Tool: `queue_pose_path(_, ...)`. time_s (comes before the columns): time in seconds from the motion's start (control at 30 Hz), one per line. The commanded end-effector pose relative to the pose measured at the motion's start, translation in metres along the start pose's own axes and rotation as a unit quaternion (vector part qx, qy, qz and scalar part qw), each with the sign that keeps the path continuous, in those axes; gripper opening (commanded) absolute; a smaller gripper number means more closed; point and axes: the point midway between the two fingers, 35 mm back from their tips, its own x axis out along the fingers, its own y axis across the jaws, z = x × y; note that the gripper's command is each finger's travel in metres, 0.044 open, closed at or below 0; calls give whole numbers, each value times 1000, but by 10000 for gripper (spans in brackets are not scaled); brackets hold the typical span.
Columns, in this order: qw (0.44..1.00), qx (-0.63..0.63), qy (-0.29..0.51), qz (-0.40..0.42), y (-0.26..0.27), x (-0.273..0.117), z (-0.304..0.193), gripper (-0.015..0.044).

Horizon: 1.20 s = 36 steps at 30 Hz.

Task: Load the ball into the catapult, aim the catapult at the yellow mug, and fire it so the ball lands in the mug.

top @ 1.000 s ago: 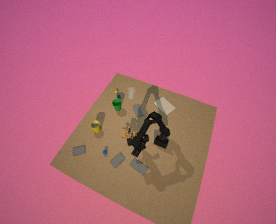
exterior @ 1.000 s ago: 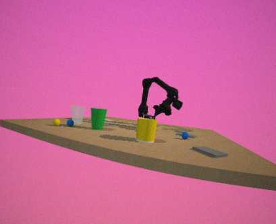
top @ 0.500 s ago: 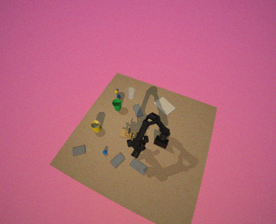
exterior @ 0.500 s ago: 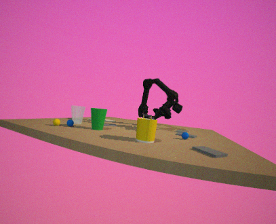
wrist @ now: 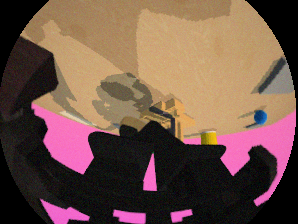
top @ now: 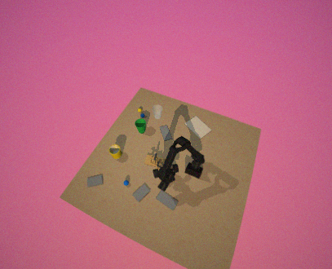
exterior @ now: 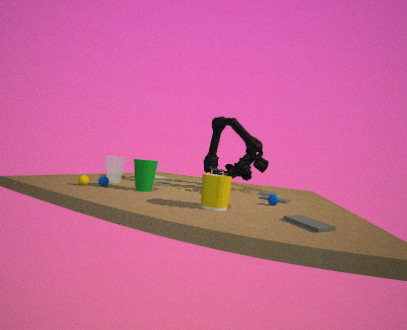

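The tan catapult point(top: 150, 160) point(wrist: 177, 120) stands near the table's middle, mostly hidden behind the yellow mug in the exterior view. My gripper point(top: 160, 165) point(wrist: 152, 123) is shut and empty, with its tips close beside the catapult; I cannot tell if they touch. A rounded tan part with a dark piece shows just left of the tips in the wrist view; I cannot tell if it holds a ball. The yellow mug point(top: 116, 152) point(exterior: 216, 192) point(wrist: 209, 138) stands upright beyond the catapult. A blue ball point(top: 126, 183) point(exterior: 273, 200) point(wrist: 260, 118) lies on the table, apart from the mug.
A green cup point(top: 140, 125) point(exterior: 145, 175), a whitish cup point(top: 157, 111) point(exterior: 115, 169), a second blue ball point(top: 143, 116) point(exterior: 103, 181) and a yellow ball point(top: 139, 110) point(exterior: 83, 179) stand together. Several grey slabs, one a grey slab point(top: 95, 180) point(exterior: 309, 223), and a white panel point(top: 198, 126) lie flat.
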Motion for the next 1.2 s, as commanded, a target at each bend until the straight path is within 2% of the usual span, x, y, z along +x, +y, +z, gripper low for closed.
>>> queue_pose_path(0.0,1000,-7,4,1,2,6,5,0)
queue_pose_path(0.53,1000,-14,8,4,7,32,29,0)
queue_pose_path(0.7,1000,-14,7,3,5,30,28,0)
queue_pose_path(0.77,1000,-12,3,-4,-4,12,22,0)
queue_pose_path(1.0,999,-13,-21,-41,-25,-89,-17,0)
queue_pose_path(1.1,999,-13,-21,-42,-25,-91,-18,0)
queue_pose_path(1.17,999,-4,-19,-45,-27,-78,-13,53)
